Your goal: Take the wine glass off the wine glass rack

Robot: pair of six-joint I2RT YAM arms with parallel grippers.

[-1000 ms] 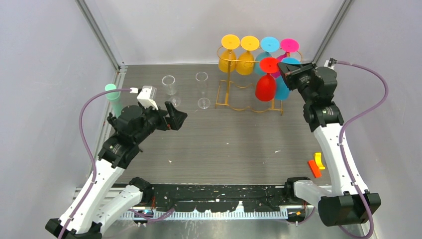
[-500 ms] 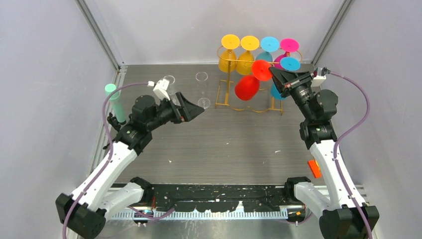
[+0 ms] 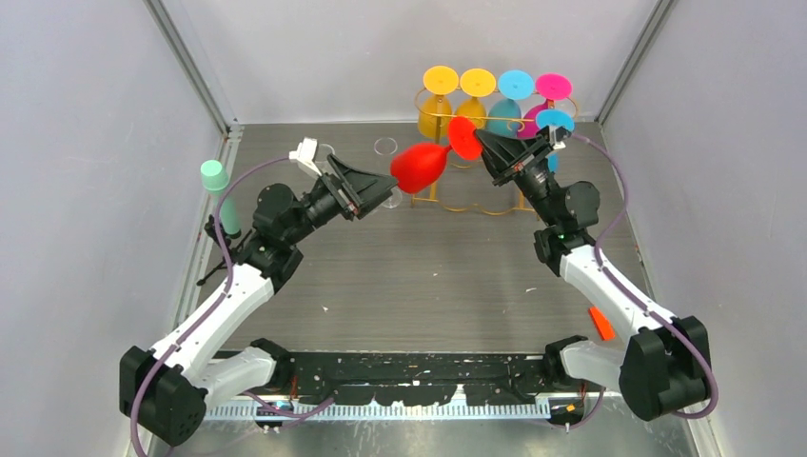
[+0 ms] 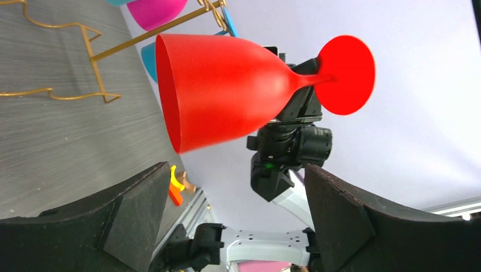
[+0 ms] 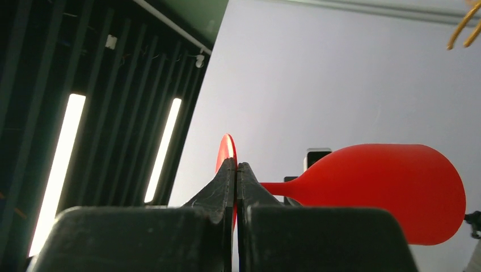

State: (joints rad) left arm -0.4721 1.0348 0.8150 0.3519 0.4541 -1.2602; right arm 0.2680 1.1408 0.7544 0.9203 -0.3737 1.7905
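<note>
The red wine glass [image 3: 419, 167] hangs in the air on its side, bowl pointing left, in front of the gold wire wine glass rack [image 3: 471, 208]. My right gripper [image 3: 479, 140] is shut on the glass's round foot [image 5: 227, 148], which stands edge-on between the fingertips; the bowl [image 5: 397, 192] shows to the right. My left gripper [image 3: 385, 186] stands open just left of and below the bowl. In the left wrist view the glass [image 4: 221, 96] floats above the gap of the left gripper [image 4: 235, 215], touching neither finger [image 4: 136, 215]. Rack wires [image 4: 96, 73] lie behind.
Yellow [image 3: 441, 80], blue [image 3: 515, 84] and magenta [image 3: 553, 87] glasses hang upside down on the rack. A clear glass [image 3: 385, 148] stands on the table left of the rack, a green one [image 3: 217, 181] by the left wall. A small orange piece [image 3: 600, 322] lies at the right.
The right arm swung the red glass left, away from the rack, tipping it from hanging to lying sideways. The left arm reached right and up to the bowl, its jaws narrowing slightly.
</note>
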